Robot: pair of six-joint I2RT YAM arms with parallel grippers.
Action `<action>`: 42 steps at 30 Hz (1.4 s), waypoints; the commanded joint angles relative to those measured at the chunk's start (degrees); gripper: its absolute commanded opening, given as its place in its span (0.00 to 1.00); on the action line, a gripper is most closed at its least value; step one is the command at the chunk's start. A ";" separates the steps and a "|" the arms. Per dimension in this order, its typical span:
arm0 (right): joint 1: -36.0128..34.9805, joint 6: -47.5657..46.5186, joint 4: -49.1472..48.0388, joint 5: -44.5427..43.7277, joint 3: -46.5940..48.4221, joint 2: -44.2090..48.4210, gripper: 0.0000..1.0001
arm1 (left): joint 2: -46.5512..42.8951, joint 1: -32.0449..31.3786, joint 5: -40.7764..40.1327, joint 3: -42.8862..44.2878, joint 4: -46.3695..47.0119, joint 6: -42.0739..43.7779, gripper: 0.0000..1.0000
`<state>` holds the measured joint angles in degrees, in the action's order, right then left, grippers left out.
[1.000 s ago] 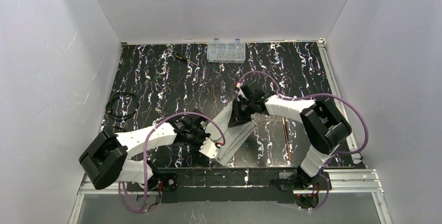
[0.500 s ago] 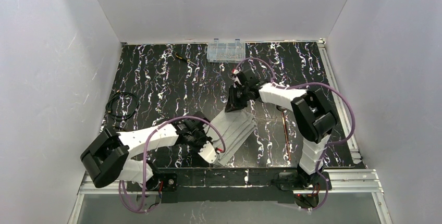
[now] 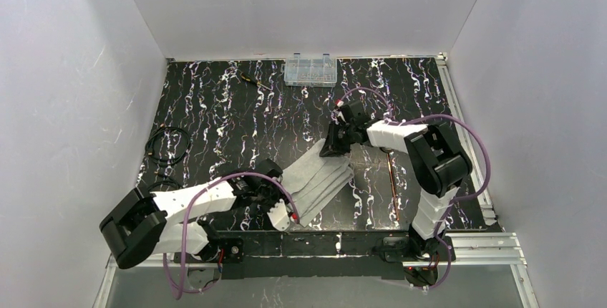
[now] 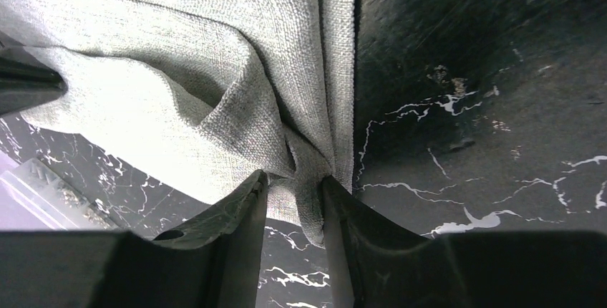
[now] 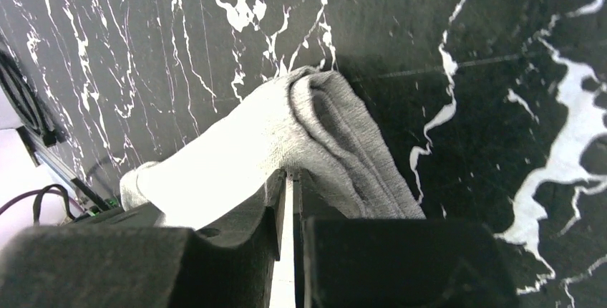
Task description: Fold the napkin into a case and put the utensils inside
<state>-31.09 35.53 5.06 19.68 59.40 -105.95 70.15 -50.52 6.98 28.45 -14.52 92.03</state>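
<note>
Napkin [image 3: 320,177]: folded strip on tabletop [image 3: 215,122], slanting 7 to 1 o'clock;
Left claw [image 4: 295,186]: your jaws part open at its 7 o'clock end, fold between them;
Right claw [image 5: 289,175]: nearly closed, pinching its 1 o'clock end;
Utensils [image 3: 391,179]: at its 3 o'clock.

Left arm [image 3: 193,197]: the white links run low from the black shoulder joint at the near left towards the centre. The wrist bends down, and the left jaws point to the right and near side. In the left wrist view the dark fingers [image 4: 236,215] stand partly apart, with a visible gap.

Right arm [image 3: 401,136]: the links rise from the near-right base to a black elbow, then the forearm turns left. The right jaws point down and left. The black fingers [image 5: 236,229] stand almost together on an edge of the light-grey cloth napkin [image 3: 318,179].
</note>
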 commanded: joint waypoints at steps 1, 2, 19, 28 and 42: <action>-0.04 -0.54 0.83 -1.77 -1.97 5.63 0.20 | 2.17 0.15 -0.69 -2.26 -5.25 -1.16 0.34; -0.10 -0.34 0.82 -1.17 -1.85 6.78 0.21 | 1.53 0.16 -0.59 -2.39 -5.02 -1.23 0.34; -6.79 -1.93 0.92 4.04 -9.70 13.16 0.23 | -7.67 0.55 -1.71 -3.80 -5.32 -0.40 0.55; -7.32 -8.12 6.64 5.49 -0.92 12.21 0.23 | -15.87 0.93 5.89 6.03 -15.55 -14.42 0.95; -7.96 -8.84 4.78 7.73 11.33 -4.49 0.18 | 0.59 0.93 13.66 18.09 -22.40 -31.52 0.97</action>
<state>-39.57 26.96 10.76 26.15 67.81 -108.22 64.20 -49.93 15.03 39.29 -32.62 68.88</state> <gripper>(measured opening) 0.191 0.974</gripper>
